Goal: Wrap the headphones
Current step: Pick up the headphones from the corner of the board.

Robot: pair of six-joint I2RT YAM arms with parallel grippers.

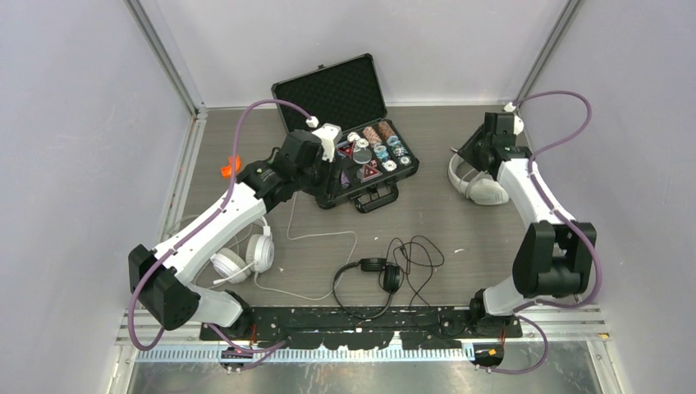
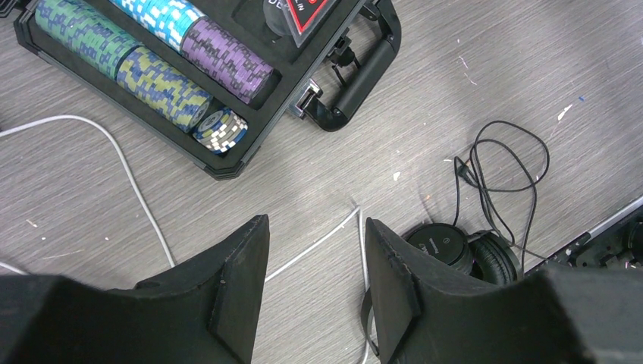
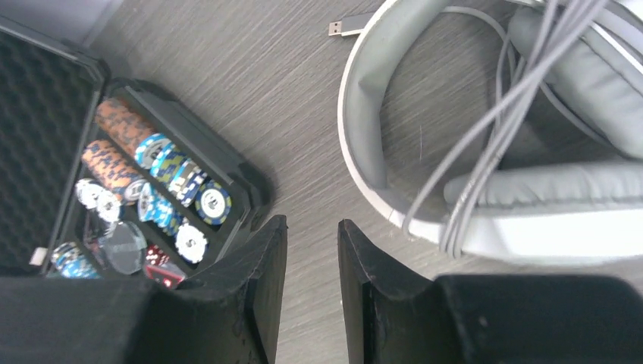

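The right pincer (image 3: 312, 222) hangs unclenched and empty just left of the bulky white-grey headphones (image 3: 362, 121), far right on the worktop (image 1: 460, 230). The left pincer (image 2: 316, 224), also released, hovers over a white cord (image 2: 318, 240). The black headphones (image 2: 449, 246) lie to its near right and the white round-cup pair (image 1: 246, 258) to its near left.

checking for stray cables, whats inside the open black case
Rows of coloured poker chips fill the case; no cable in the part that shows. The left arm covers its left end from above.

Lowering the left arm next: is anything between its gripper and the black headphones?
Nothing solid. Only a white cord lies between the left gripper and the black headphones; the chip case sits aside.
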